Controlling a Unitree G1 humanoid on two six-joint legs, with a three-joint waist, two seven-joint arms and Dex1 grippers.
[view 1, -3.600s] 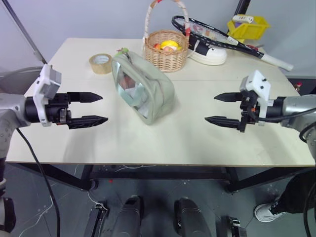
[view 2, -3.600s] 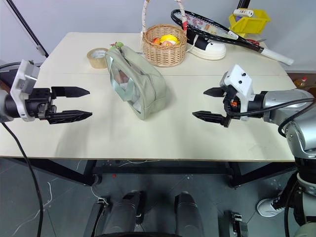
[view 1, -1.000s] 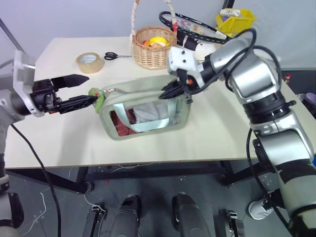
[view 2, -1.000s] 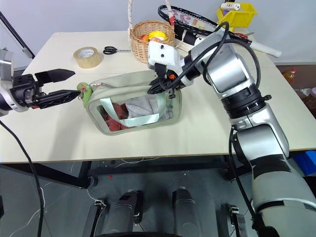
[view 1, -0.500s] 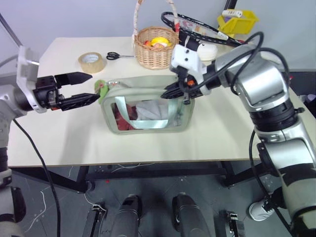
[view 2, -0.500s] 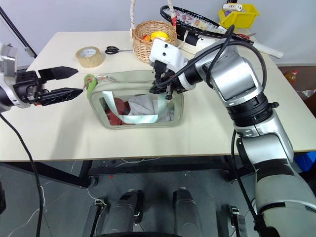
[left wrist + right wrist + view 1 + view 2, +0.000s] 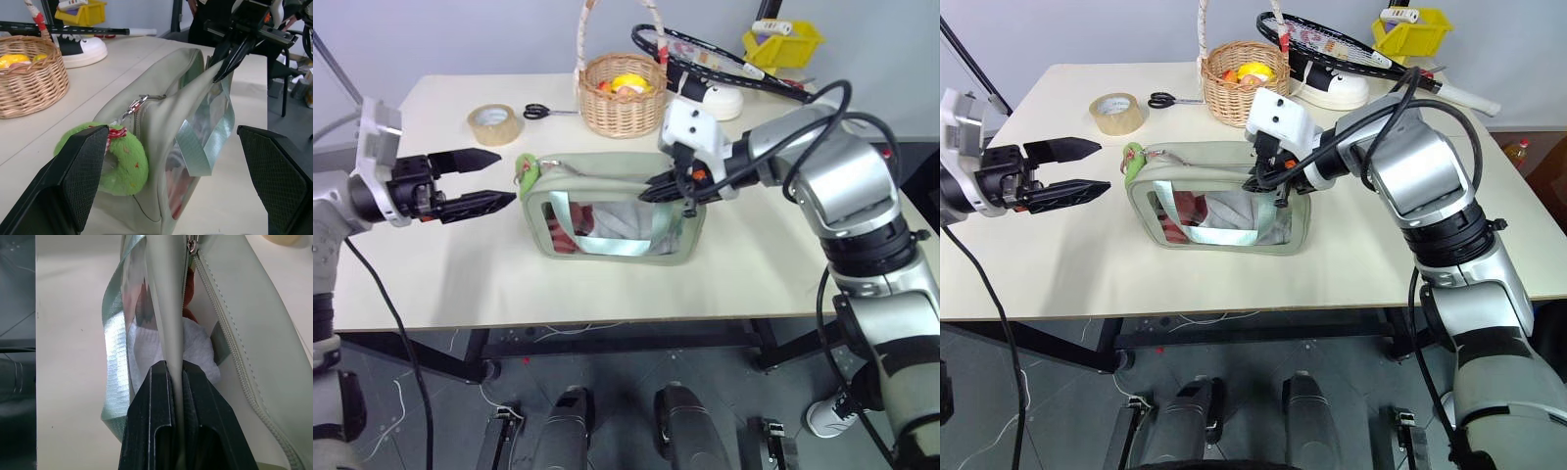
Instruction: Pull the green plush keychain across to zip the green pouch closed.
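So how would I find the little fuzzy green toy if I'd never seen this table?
Find the pale green pouch in the middle of the table, with the right gripper pinching one end. Look at the other end, by the open left gripper. The keychain hangs there: small, fuzzy, bright green with red bits, far brighter than the pouch.

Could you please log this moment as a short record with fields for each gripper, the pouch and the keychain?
left gripper: open, level with the green plush keychain, not touching it
right gripper: shut on the green pouch's top edge
green pouch: upright on the table, zipper open
green plush keychain: hangs at the pouch's end nearest the left gripper
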